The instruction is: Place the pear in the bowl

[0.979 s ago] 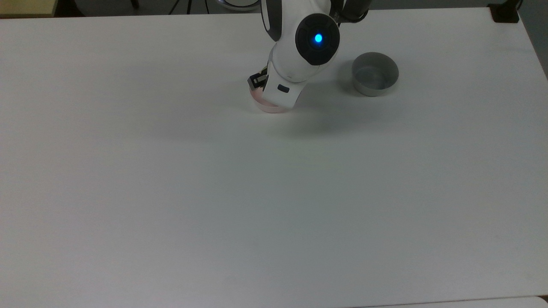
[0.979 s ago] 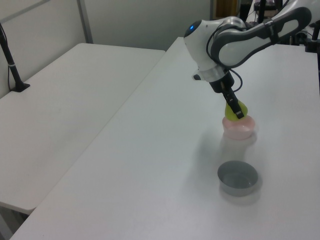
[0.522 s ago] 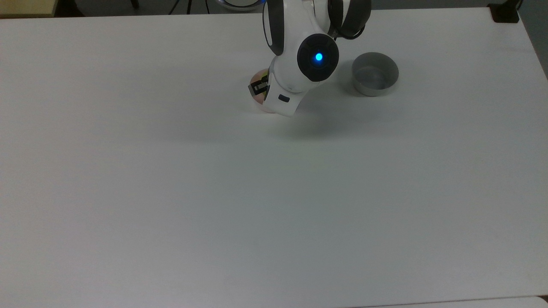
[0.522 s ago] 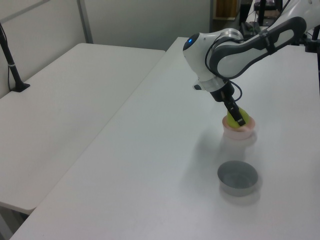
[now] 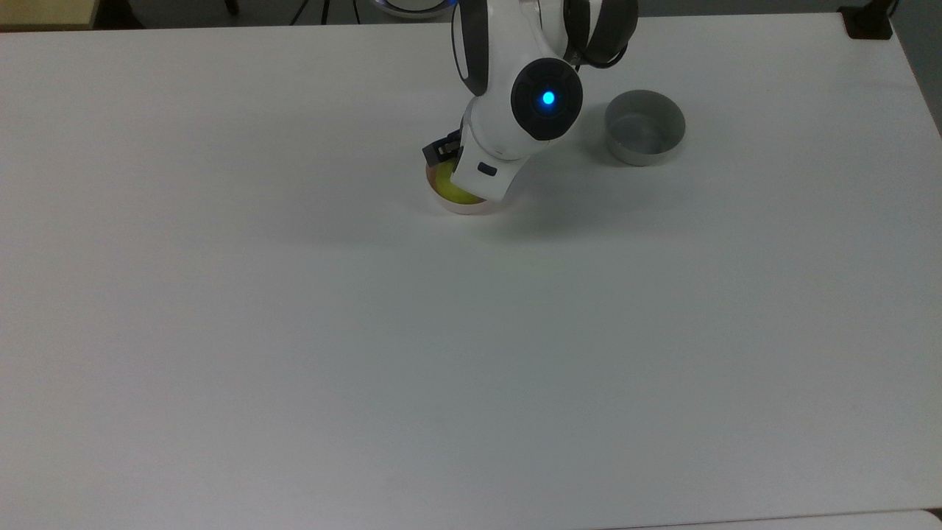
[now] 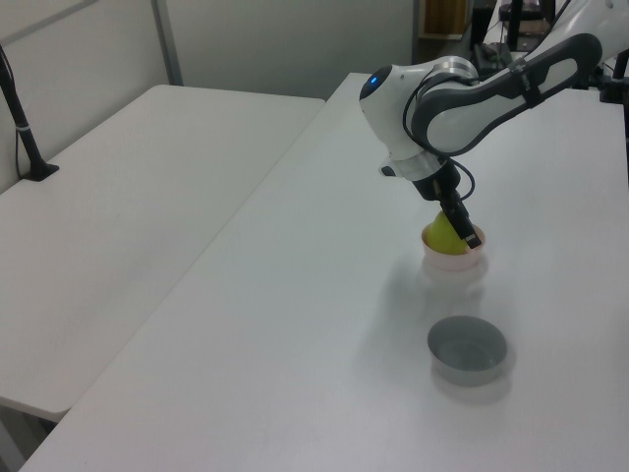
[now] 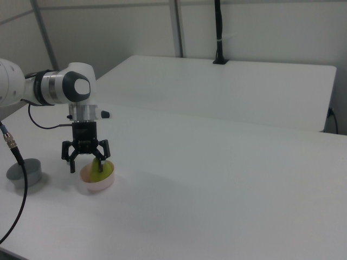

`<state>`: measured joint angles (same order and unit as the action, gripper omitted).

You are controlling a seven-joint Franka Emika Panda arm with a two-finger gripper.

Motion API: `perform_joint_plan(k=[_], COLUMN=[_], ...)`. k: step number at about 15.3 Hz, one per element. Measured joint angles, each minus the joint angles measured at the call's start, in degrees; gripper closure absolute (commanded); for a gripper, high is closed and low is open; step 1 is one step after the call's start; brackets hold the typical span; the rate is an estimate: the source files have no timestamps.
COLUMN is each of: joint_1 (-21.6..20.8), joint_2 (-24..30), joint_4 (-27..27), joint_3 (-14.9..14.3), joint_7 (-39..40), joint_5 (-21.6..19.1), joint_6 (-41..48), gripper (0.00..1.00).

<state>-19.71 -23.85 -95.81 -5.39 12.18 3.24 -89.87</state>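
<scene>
My gripper (image 7: 87, 162) stands spread, holding nothing; one finger is over the pale pink bowl (image 7: 96, 183), the other outside it. The pear (image 7: 98, 169) rests inside that bowl, off to one side rather than between my fingertips, one finger close against its side. Judged from this, the next move is a straight vertical retreat: the pear lies below me, so lateral travel risks clipping it or the rim. The grey bowl (image 7: 24, 174) sits well apart.

Pear (image 7: 97, 167): small, yellow-green, rounded, resting inside the bowl (image 7: 96, 184), its top rising above the rim. Bowl: pale pink, round, low straight sides, upright on the bench. In the top view the pair sits toward 12 o'clock from bench centre.
</scene>
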Motion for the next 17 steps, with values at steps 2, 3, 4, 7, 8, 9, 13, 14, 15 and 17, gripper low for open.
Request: perform_joint_plan(k=[2,3,4,7,8,9,13,14,15,17], joint_1=[0.0,0.0,0.0,0.0,0.0,0.0,1.8,3.3,4.9,8.9], joint_2=[0.2,0.3,0.7,2.8,3.9,5.1,10.6,12.2,13.5,15.2], joint_4=[0.2,0.4,0.5,1.0,1.3,1.8,4.6,5.0,5.4,6.6], joint_3=[0.0,0.0,0.0,-0.2,-0.3,-0.4,-1.3,-1.4,-1.5,-1.6], joint_7=[-0.1,-0.1,-0.1,-0.2,-0.2,-0.2,-0.2,-0.2,-0.2,-0.2], joint_5=[0.0,0.0,0.0,0.0,0.0,0.0,0.0,0.0,0.0,0.0], joint_6=[0.0,0.0,0.0,0.3,1.0,2.0,4.4,4.5,4.5,4.5], gripper=[0.0,0.0,0.0,0.0,0.0,0.0,0.0,0.0,0.0,0.0])
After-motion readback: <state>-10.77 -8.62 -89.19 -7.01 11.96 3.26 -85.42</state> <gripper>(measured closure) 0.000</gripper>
